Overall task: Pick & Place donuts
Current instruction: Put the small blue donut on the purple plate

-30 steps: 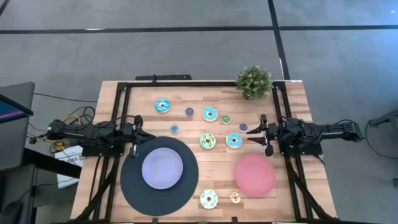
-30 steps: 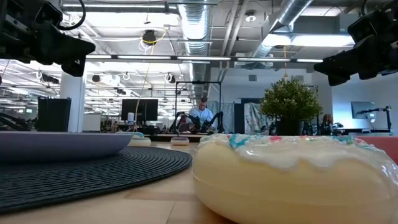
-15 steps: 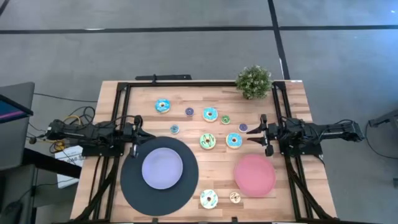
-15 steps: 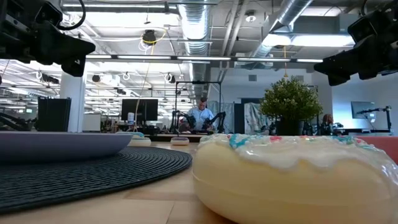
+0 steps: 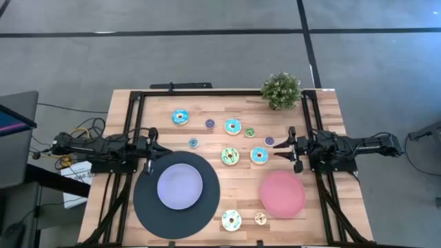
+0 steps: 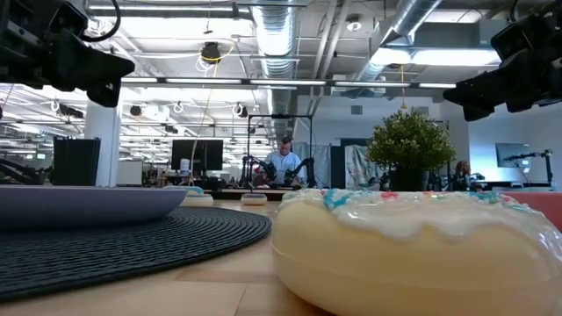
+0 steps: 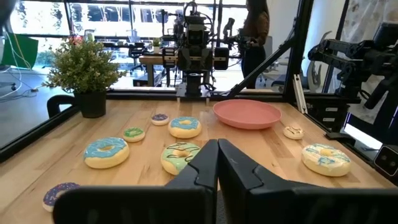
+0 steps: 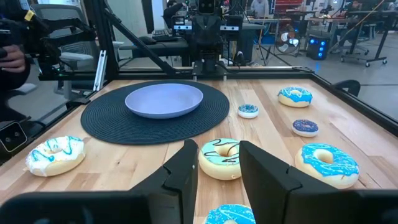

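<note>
From above, the right gripper (image 5: 283,147) hovers beside a blue donut (image 5: 259,156), with the green donut (image 5: 230,156) just beyond — nothing is picked yet. The left gripper (image 5: 151,149) waits at the black mat's (image 5: 145,200) edge, fingers closed and empty. In the right wrist view, the fingers (image 8: 264,174) stand partly apart, holding nothing. I judge the next move is to descend over a donut and grip it.
</note>
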You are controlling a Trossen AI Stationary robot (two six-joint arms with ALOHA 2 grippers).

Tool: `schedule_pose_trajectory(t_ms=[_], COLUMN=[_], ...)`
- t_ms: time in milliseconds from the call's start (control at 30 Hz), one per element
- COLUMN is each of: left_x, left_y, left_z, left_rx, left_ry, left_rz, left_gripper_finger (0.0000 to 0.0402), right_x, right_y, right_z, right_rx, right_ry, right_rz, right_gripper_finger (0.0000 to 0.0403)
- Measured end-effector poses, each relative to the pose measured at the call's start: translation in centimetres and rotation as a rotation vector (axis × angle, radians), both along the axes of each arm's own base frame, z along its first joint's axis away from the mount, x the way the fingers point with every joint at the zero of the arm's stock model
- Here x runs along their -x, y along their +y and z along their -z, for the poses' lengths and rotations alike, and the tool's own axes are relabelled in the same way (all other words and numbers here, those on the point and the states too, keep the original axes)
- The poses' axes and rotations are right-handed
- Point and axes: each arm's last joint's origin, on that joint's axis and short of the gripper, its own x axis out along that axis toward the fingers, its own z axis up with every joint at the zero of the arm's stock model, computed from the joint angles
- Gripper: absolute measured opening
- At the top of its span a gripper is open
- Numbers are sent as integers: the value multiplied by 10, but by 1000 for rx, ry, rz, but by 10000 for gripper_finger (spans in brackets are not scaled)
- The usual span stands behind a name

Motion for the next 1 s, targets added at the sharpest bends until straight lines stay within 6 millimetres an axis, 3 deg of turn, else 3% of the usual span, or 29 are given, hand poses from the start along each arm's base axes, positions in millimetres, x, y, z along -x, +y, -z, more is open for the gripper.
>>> schedule_pose_trajectory(t_ms=[267,367,767,1000], left_x=[0,0,1,3], left_y=[1,2,9,15], left_z=[-1,-1,-3,-2], left_rx=[3,6,37,172], left_ry=[-7,-10,-32,-59], left_rz=[-27,-80,-304,-537], left_gripper_finger=[2,21,234,288], right_x=[0,0,0,0], right_y=[0,0,0,0], right_z=[0,0,0,0], right_rx=[0,0,0,0], right_ry=[0,0,0,0], right_rz=[0,0,0,0], right_gripper_finger=[108,108,108,108])
